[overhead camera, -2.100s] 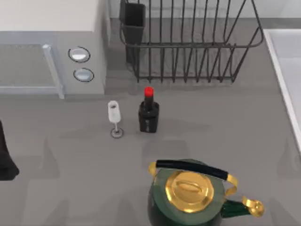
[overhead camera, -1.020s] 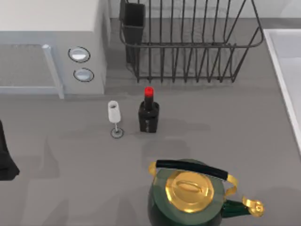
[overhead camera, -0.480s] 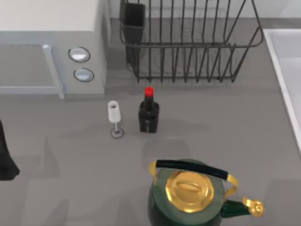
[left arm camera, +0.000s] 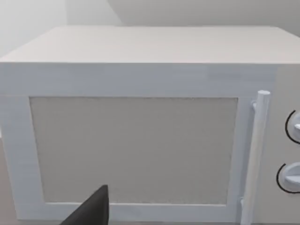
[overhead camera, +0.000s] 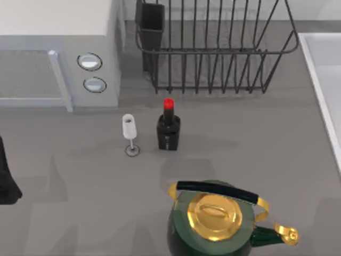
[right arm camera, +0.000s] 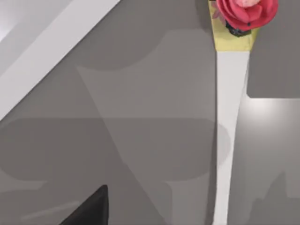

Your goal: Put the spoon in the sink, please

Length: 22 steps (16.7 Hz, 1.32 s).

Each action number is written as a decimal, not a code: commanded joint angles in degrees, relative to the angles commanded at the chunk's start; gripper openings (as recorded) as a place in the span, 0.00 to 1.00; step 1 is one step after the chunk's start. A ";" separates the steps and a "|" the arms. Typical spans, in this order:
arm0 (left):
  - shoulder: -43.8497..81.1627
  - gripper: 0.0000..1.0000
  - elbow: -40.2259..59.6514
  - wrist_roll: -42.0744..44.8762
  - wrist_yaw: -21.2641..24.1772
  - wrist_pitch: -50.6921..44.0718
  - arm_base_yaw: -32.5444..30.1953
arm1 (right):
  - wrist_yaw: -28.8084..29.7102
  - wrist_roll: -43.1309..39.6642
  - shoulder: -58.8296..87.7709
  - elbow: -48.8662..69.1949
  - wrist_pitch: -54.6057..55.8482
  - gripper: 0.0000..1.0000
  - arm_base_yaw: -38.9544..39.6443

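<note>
- Two arms are ours; the left one (overhead camera: 6, 176) shows as a dark shape at the left edge of the top view, facing the microwave (left arm camera: 140, 126), and we judge it idle.
- We see the spoon (right arm camera: 230, 117) in the right wrist view: a white handle lying flat on the grey countertop (overhead camera: 256, 149), with a yellow collar and a pink rose ornament (right arm camera: 244, 13) at the frame's top.
- The sink (overhead camera: 326, 69) fills the right edge of the top view; its pale rim (right arm camera: 51, 51) crosses the upper left of the right wrist view, near the spoon.
- We cannot tell whether either gripper is open or closed; one dark fingertip (right arm camera: 89, 208) shows low in the right wrist view.
- Risks: the thin, flat handle could slip from a pinch, or the rim could catch the spoon if we carry it low.
</note>
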 joint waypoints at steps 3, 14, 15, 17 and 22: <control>0.00 1.00 0.00 0.00 0.00 0.00 0.00 | 0.00 0.09 4.46 -4.83 9.90 1.00 0.02; 0.00 1.00 0.00 0.00 0.00 0.00 0.00 | 0.00 0.20 9.46 -10.30 19.84 0.85 0.03; 0.00 1.00 0.00 0.00 0.00 0.00 0.00 | 0.00 0.20 9.46 -10.30 19.84 0.77 0.03; 0.00 1.00 0.00 0.00 0.00 0.00 0.00 | 0.00 0.20 9.46 -10.30 19.84 0.62 0.03; 0.00 1.00 0.00 0.00 0.00 0.00 0.00 | 0.00 0.20 9.46 -10.30 19.84 0.25 0.03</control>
